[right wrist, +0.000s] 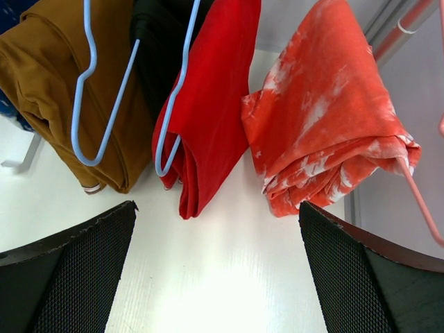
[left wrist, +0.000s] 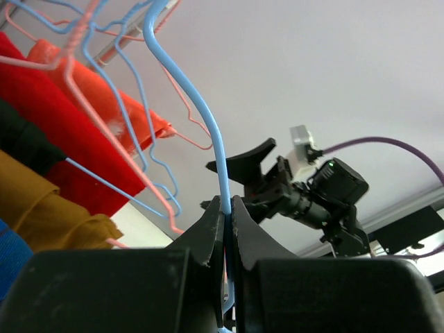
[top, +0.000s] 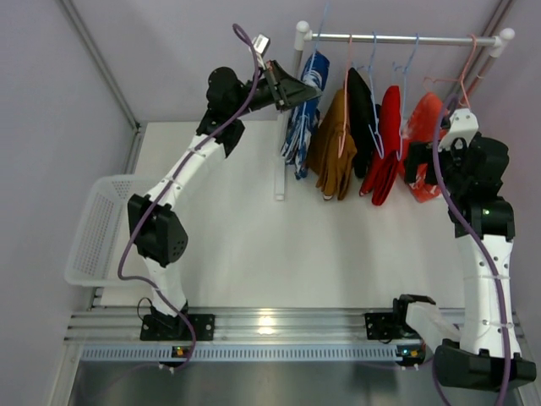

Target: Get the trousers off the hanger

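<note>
The left gripper (left wrist: 227, 208) is clamped on a blue hanger (left wrist: 201, 104) at the left end of the rail (top: 397, 38), beside the hanging blue patterned trousers (top: 304, 118). The tan trousers (top: 334, 152), black trousers (top: 363, 118) and red trousers (top: 387, 144) hang further right. The right gripper (right wrist: 216, 205) gapes wide, holding nothing.

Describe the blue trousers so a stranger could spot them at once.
Find the clothes rail at the back of the white table. The blue trousers hang at its left end, beside the tan trousers. They are the only blue pair, streaked with white.
</note>
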`<state>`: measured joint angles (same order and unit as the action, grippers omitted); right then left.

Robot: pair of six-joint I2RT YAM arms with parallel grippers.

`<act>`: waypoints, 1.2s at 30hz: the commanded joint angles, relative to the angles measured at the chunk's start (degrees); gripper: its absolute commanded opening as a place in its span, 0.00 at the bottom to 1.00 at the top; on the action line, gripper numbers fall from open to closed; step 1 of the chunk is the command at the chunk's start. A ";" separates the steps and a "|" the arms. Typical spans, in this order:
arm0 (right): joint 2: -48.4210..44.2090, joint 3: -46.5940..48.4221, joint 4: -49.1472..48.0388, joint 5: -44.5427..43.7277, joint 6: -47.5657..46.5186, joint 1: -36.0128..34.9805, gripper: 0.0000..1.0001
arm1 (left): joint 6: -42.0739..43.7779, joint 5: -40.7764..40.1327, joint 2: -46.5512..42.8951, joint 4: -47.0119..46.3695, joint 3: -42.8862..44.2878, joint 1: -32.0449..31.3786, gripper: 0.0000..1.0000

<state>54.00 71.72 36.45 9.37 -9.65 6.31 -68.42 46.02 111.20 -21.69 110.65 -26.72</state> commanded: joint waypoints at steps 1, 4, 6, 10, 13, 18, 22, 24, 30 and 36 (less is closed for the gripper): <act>1.28 3.94 -2.43 2.23 1.47 0.99 1.00 | 7.24 0.03 -10.72 -9.26 1.32 0.09 0.00; 2.07 6.05 -2.52 4.33 3.14 0.99 1.00 | 10.58 0.21 -15.02 -4.96 -0.95 0.00 0.00; 2.34 7.37 -2.87 5.92 5.41 0.99 0.99 | 12.86 0.12 -17.67 -2.93 -2.89 0.00 0.00; 3.57 11.50 -3.49 13.55 11.65 0.99 0.99 | 15.25 -0.66 -25.57 1.65 -9.38 0.00 0.00; 5.49 16.41 -3.14 19.69 16.84 0.81 0.99 | 14.20 -2.07 -30.58 2.89 -16.50 -0.09 0.00; 6.12 18.01 -6.20 26.66 25.09 -1.11 0.96 | 14.11 -4.01 -36.74 3.67 -25.64 -0.87 0.00; 7.17 19.85 -8.14 24.05 28.10 -9.18 0.95 | 13.67 -5.59 -39.47 4.20 -29.70 -1.75 0.00; 7.61 19.95 -9.11 22.11 29.94 -16.10 0.95 | 14.45 -7.25 -41.05 4.81 -30.84 -2.28 0.00; 11.21 17.14 -17.70 18.32 43.18 -27.56 0.92 | 17.44 -9.63 -44.92 8.07 -33.30 -2.46 0.00; 19.29 19.68 -24.84 21.75 58.75 -32.48 0.90 | 21.66 -9.46 -47.65 10.35 -33.48 -2.37 0.00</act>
<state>70.24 89.03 19.46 29.95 37.78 -23.03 -53.47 37.21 68.71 -0.91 75.26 -28.88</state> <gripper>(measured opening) 0.907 0.045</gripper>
